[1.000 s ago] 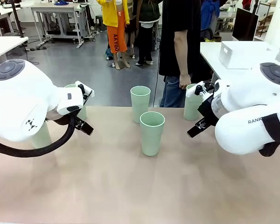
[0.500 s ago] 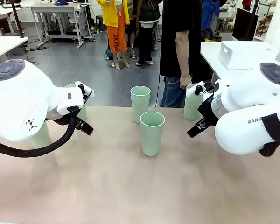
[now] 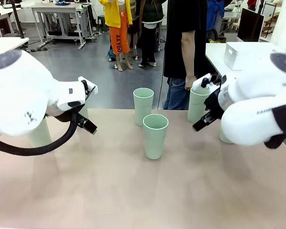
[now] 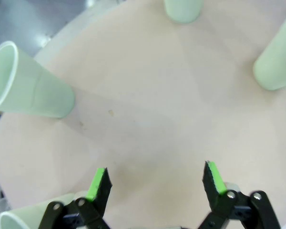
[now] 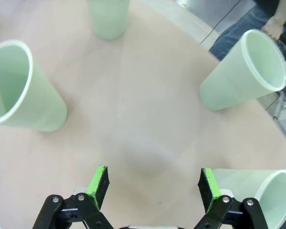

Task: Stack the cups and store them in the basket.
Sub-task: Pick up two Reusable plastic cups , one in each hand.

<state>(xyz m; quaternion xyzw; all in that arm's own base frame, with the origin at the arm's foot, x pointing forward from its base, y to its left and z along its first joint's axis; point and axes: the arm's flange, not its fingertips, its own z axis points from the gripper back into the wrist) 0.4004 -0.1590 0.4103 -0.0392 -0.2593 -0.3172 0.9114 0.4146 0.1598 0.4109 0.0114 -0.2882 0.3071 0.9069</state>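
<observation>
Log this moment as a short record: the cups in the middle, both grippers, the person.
near cup: upright, mid-table, empty
far cup: upright, behind the near cup, apart from it
right-side cup: upright, partly behind the right arm
left gripper: open, empty, above bare table
right gripper: open, empty, above bare table
person: standing at the far side, hand hanging down
</observation>
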